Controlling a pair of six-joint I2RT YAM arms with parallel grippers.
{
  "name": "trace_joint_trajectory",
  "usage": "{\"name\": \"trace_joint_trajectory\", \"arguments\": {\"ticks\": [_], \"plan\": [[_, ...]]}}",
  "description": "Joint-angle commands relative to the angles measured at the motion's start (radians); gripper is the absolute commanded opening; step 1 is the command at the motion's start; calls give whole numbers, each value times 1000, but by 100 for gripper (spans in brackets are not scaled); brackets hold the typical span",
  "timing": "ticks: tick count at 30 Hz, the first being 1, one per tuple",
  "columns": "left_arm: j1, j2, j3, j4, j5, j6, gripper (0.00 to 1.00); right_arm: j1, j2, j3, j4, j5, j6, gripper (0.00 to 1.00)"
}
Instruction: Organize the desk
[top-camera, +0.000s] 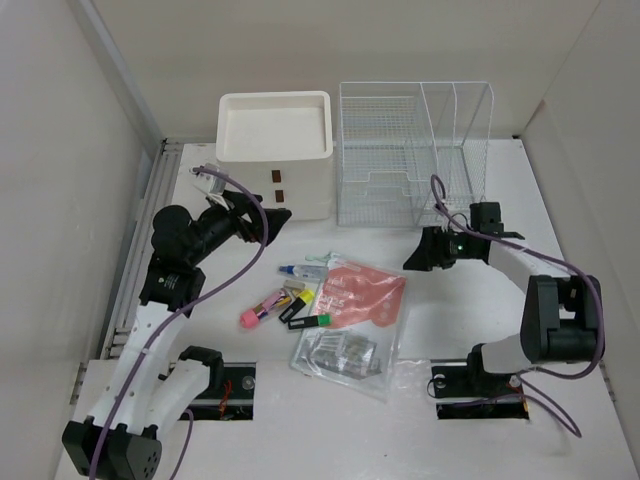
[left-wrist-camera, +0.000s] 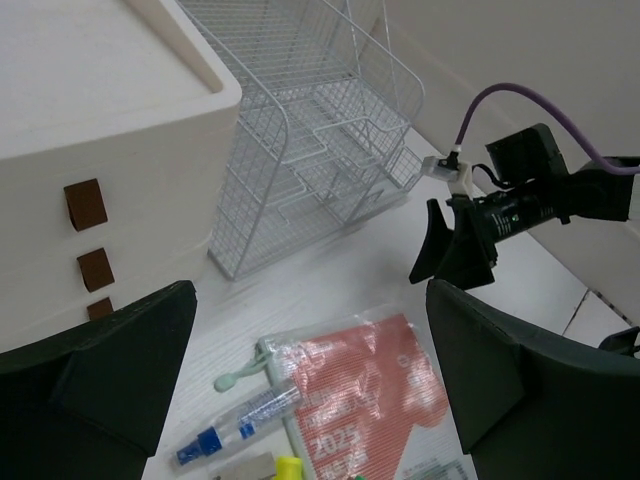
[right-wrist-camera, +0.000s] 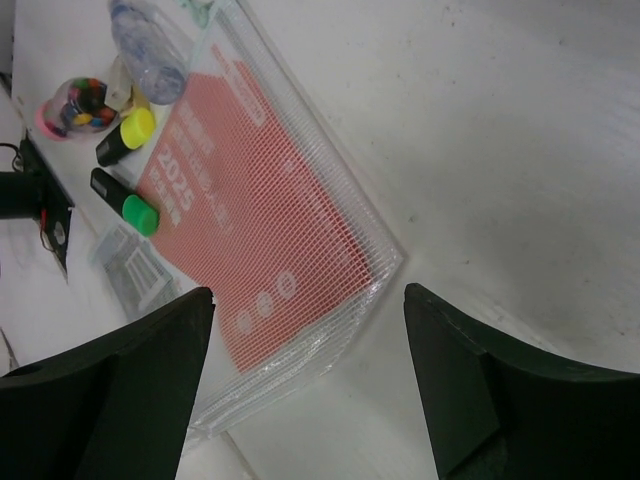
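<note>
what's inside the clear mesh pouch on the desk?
Red printed sheet marked 2025, visible through the pouch mesh. Whatever lies behind the sheet is covered; can't tell.

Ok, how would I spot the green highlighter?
Start at the white drawer unit at the back left, then come forward to the red mesh pouch. The green highlighter lies at its near left corner: black body, green cap, unlike the yellow-capped highlighter beside it.
</note>
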Motion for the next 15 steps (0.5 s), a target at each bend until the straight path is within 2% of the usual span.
{"name": "trace_joint_trajectory", "arguments": {"ticks": [1, 8, 15], "plan": [[-5, -14, -19, 87, 6, 20, 99, 24, 31, -19, 111, 31, 54, 82], [-5, -14, -28, 96, 17, 20, 99, 24, 149, -10, 120, 79, 89, 82], [-5, -24, -46, 107, 17, 20, 99, 117, 229, 1, 120, 70, 103, 82]]}}
